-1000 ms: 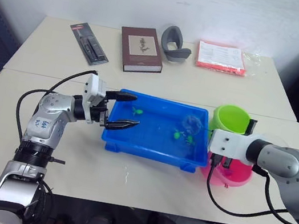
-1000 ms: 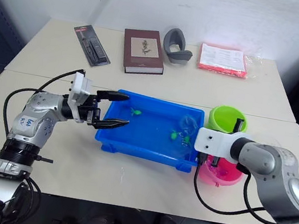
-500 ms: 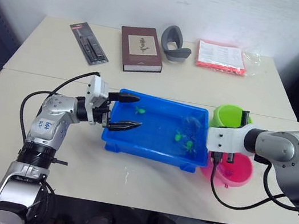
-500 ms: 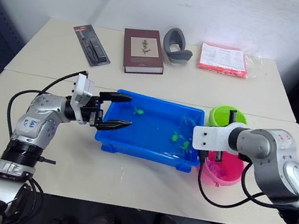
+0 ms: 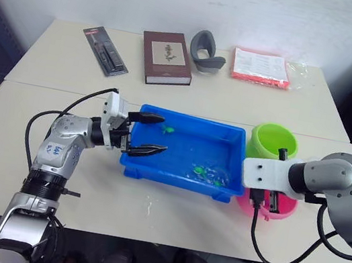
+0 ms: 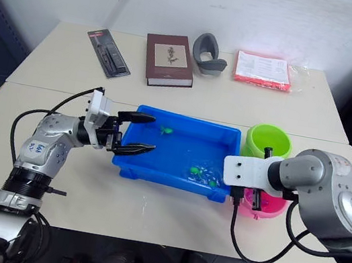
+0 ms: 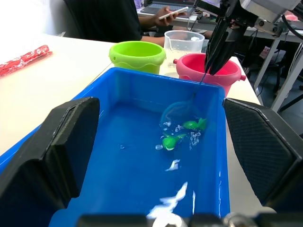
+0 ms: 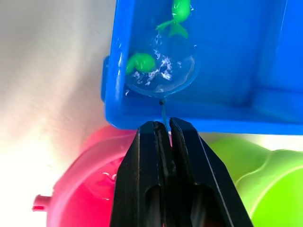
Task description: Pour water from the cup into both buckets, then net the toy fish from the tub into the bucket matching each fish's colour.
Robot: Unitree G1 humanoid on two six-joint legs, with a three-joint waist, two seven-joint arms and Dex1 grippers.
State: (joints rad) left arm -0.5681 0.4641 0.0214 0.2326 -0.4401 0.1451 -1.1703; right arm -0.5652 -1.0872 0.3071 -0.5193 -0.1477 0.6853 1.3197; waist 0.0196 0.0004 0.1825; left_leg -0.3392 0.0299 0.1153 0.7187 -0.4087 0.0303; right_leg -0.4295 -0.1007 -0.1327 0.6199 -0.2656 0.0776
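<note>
Right claw [image 8: 162,126] pinched tight on thin net handle [image 8: 164,111], above pink bucket [image 5: 283,206], beside green bucket [image 5: 271,141]. Net hoop [image 8: 161,73] dipped in water at near right corner of blue tub [image 5: 156,169], around one green fish [image 8: 140,61], second green fish [image 8: 177,9] at its edge. Left claw [image 5: 148,132] spread wide, holding nothing, fingers above tub's left rim. Third green fish [image 5: 167,129] near tub's far wall. Clear cup [image 7: 184,41] right of the buckets. Tub and buckets on bench [image 5: 170,205].
</note>
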